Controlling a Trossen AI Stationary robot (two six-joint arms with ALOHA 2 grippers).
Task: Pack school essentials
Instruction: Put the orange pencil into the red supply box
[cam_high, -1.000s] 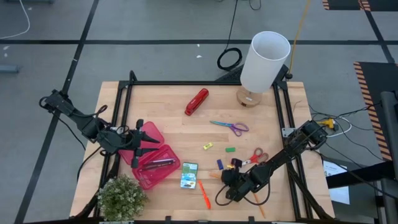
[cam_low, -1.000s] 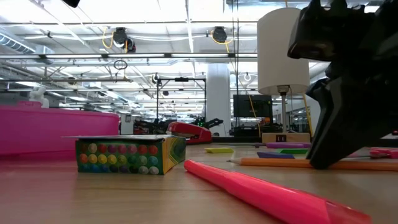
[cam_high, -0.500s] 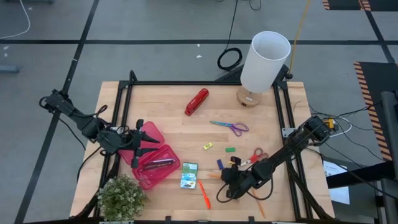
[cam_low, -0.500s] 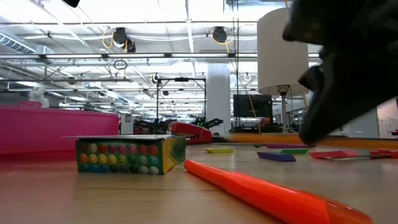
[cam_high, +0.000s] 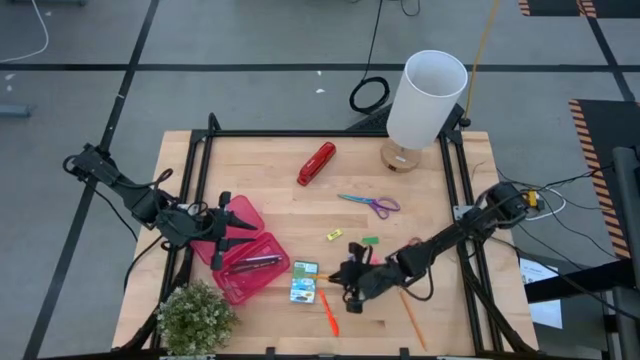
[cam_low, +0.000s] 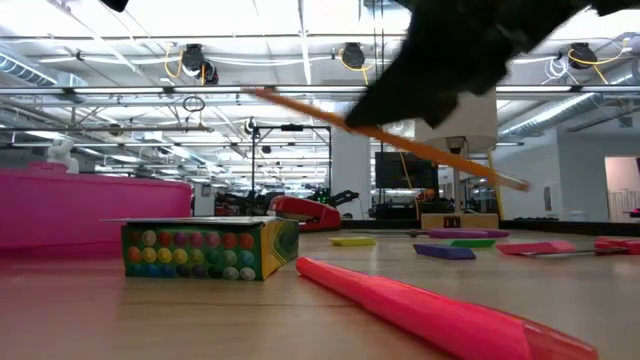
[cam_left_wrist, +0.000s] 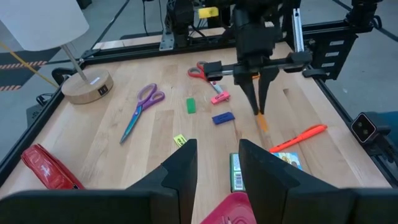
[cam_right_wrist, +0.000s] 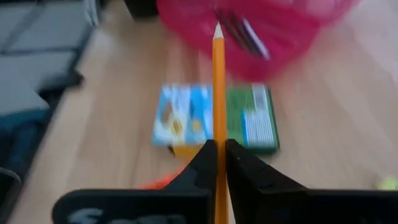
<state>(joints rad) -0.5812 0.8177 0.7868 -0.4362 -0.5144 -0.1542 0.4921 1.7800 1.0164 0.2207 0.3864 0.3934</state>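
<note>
A pencil (cam_right_wrist: 218, 93), thin and orange, is pinched between the fingers of the right gripper (cam_high: 352, 281) and held up off the wooden table (cam_high: 280, 190), its sharpened tip aimed toward the pink case (cam_high: 250, 265) that lies open near the table's left side. From where I stand the arm reaches low across the front of the table, with the crayon box (cam_high: 304, 281) lying between its gripper and the case, and an orange pen (cam_high: 328, 312) on the boards just in front. This looks like the carry step: one item grasped and on its way, the case already holding what seem to be a few dark items. The rest lies unpacked farther back: purple scissors (cam_high: 370, 204), red-handled scissors (cam_left_wrist: 202, 70), and small coloured erasers (cam_left_wrist: 222, 117) scattered between them. The left gripper (cam_high: 228, 224) waits at the back edge of the case with its fingers spread apart and nothing between them. Next, I'd judge, the pencil has to clear the crayon box and the case's near wall, then be let go lengthwise so it drops in rather than bridging the rim. The red stapler (cam_high: 316, 163) and the lamp (cam_high: 424, 98) stand well away at the far side.
</note>
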